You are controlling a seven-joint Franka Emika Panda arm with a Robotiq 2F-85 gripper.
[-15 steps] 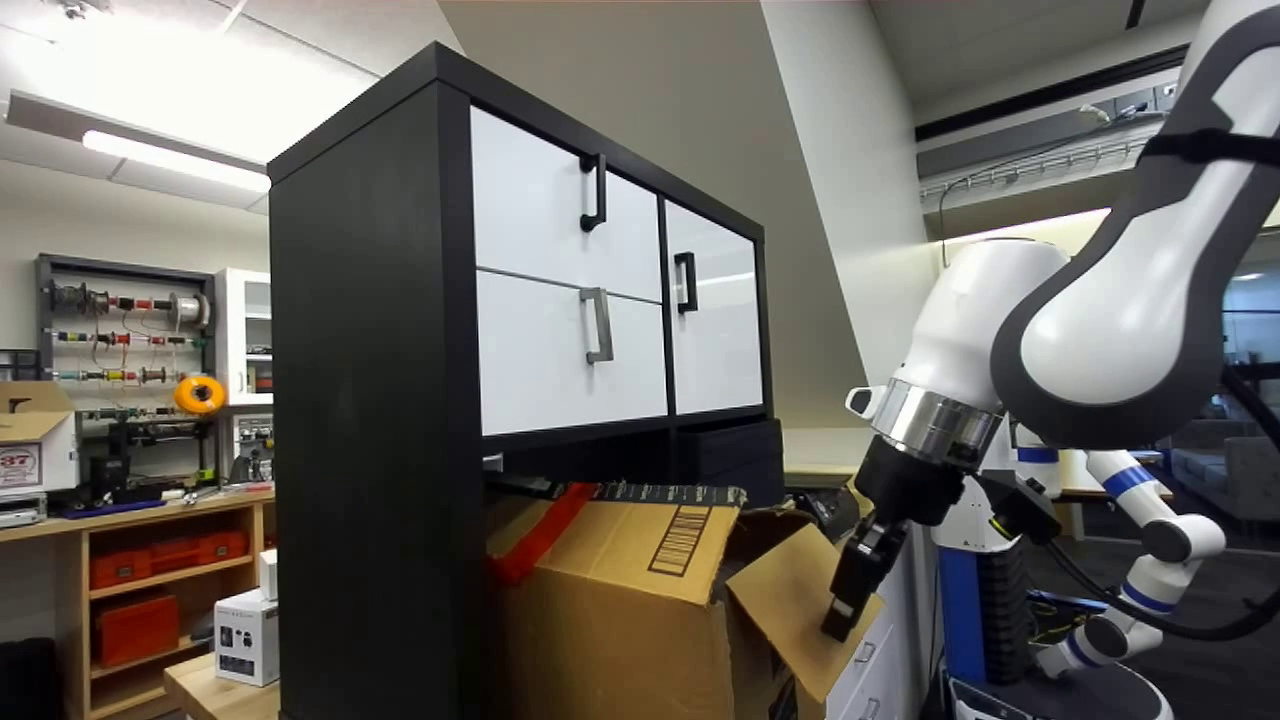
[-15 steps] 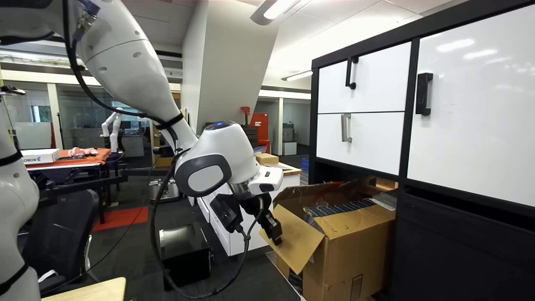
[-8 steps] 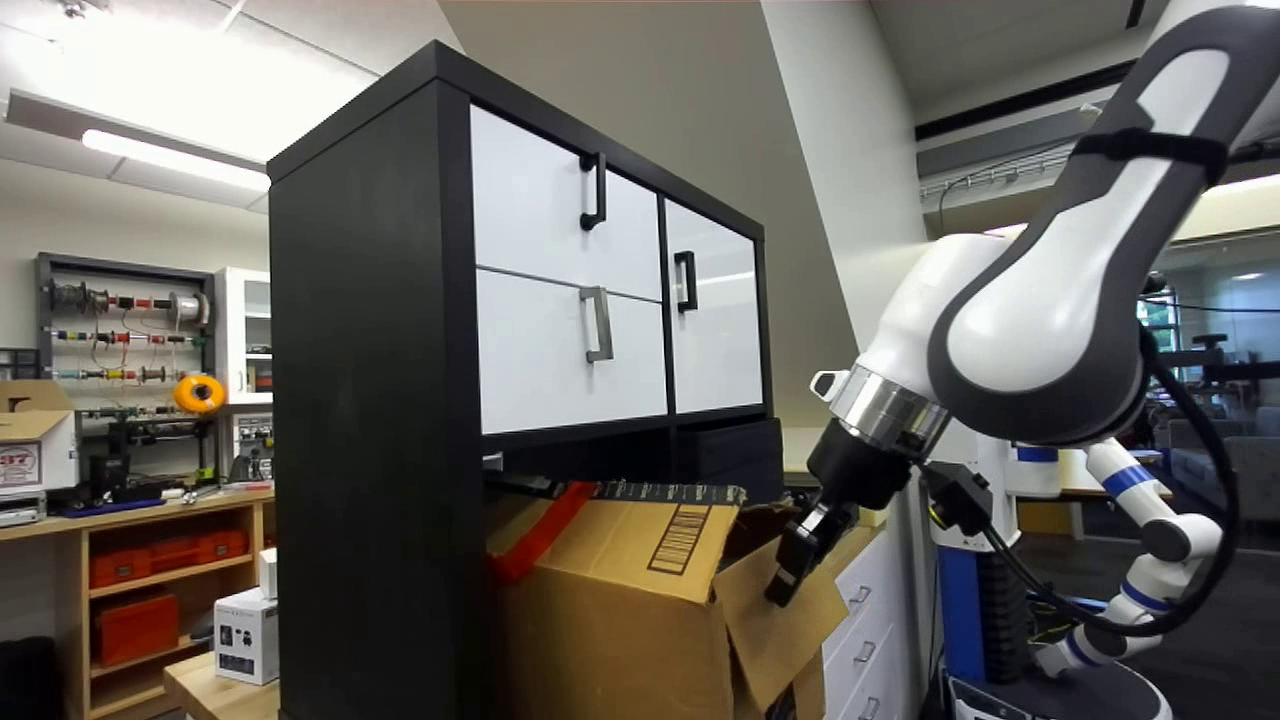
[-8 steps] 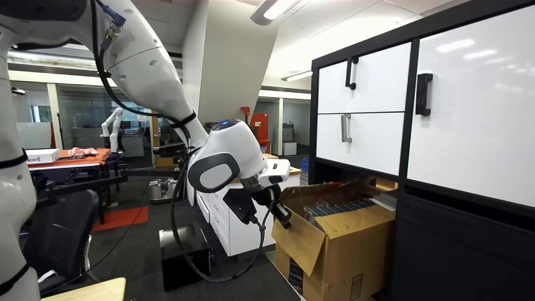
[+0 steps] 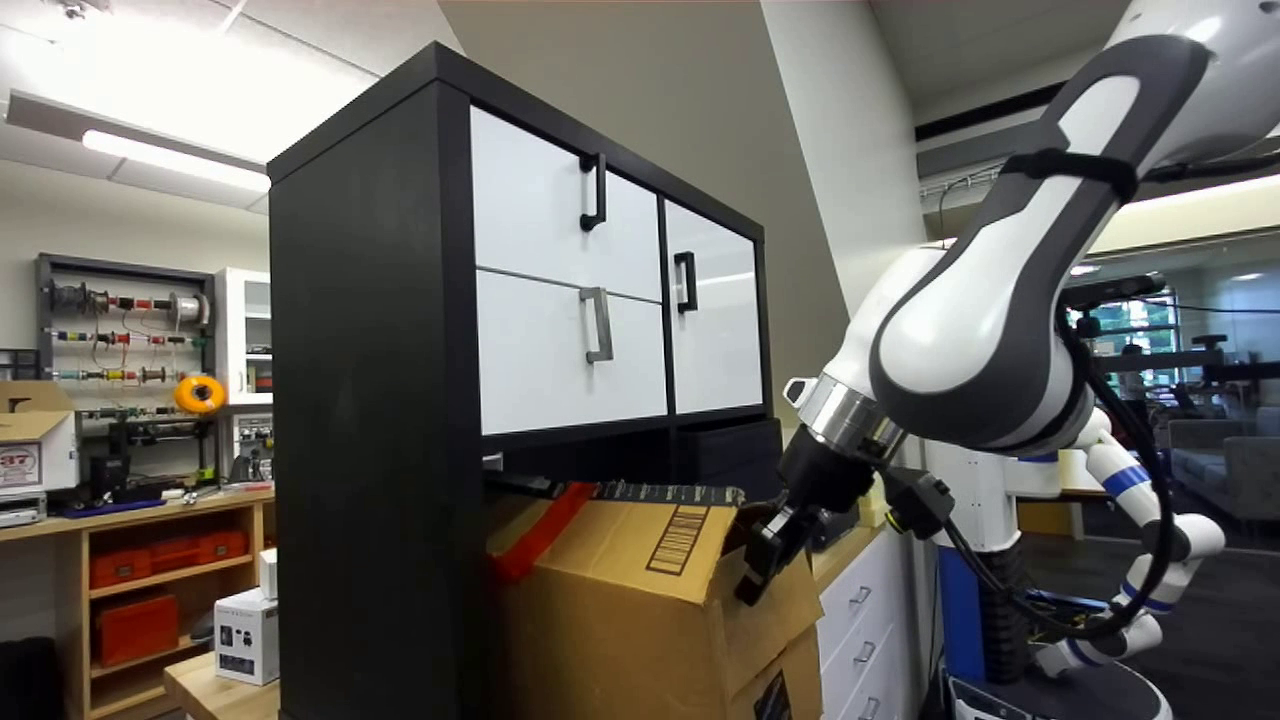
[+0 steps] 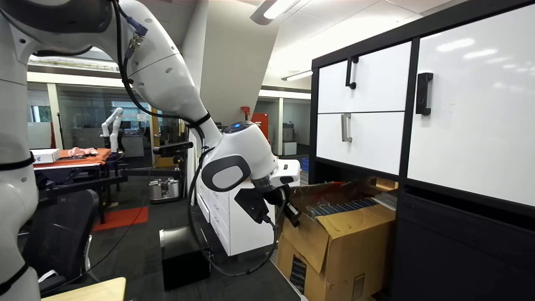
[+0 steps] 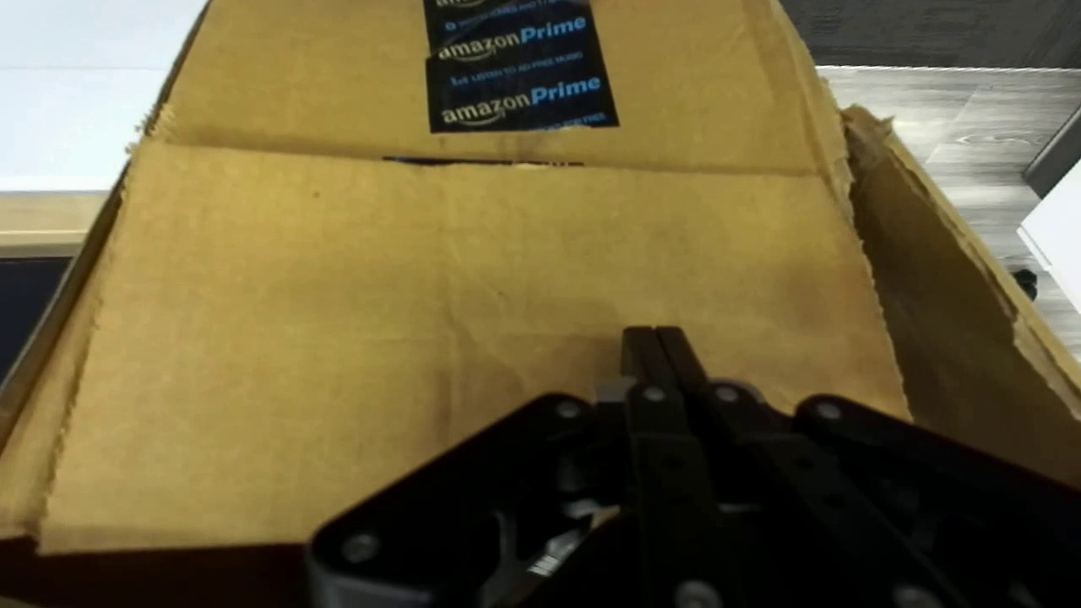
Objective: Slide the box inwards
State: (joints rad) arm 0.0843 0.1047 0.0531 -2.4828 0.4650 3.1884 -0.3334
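Note:
The box (image 5: 620,630) is large brown cardboard with a red strip and dark printed tape on top. It stands partly inside the cabinet's lower opening, its front sticking out; it also shows in an exterior view (image 6: 359,251). Its loose front flap (image 7: 296,338) hangs down over the front, above a dark tape label. My gripper (image 7: 654,331) is shut with nothing between its fingertips. The fingertips appear to press on the flap's outer face, right of its middle in the wrist view. In both exterior views the gripper (image 5: 750,590) (image 6: 296,222) points down at the flap.
The black cabinet (image 5: 360,400) with white doors frames the box, with a dark drawer (image 6: 459,251) beside the opening. White drawers (image 6: 246,221) stand behind the box. A black bin (image 6: 186,259) stands on the floor. A cable hangs from the wrist.
My gripper has moved towards the cabinet, pushing the flap from sticking outward to hanging nearly flat on the box front. The box's front corner has shifted slightly inward. The gripper looks shut throughout.

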